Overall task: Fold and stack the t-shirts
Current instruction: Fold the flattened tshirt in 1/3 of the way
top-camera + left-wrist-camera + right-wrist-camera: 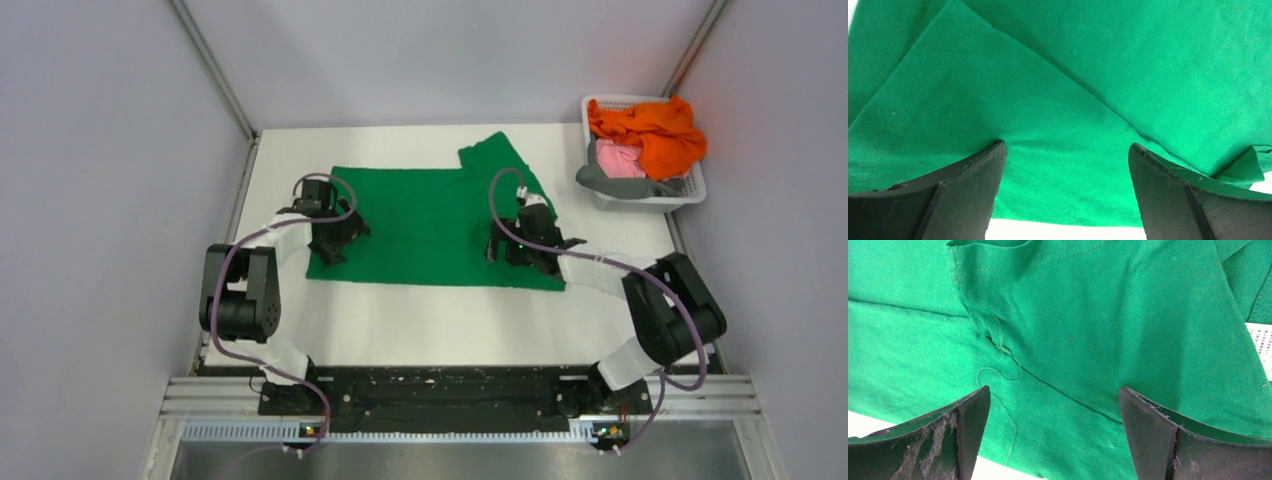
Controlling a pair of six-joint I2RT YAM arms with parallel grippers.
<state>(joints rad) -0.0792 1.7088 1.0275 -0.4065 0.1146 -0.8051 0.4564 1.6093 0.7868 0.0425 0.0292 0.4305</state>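
A bright green t-shirt [430, 215] lies spread flat on the white table, one sleeve sticking out at the far right. My left gripper [335, 245] is open over its near left corner; in the left wrist view the green t-shirt [1068, 90] fills the space between the fingers [968, 190], with nothing held. My right gripper [500, 250] is open over the near right part; the right wrist view shows the green t-shirt [1083, 335] with a seam and a loose thread between the fingers [1148, 435]. The orange t-shirt [650, 130], pink t-shirt [620, 160] and grey t-shirt [625, 183] lie crumpled in the basket.
A white plastic lattice basket [697, 188] stands at the far right corner of the table [420, 320]. Grey walls close the sides and back. A black rail [440, 385] holds the arm bases at the near edge.
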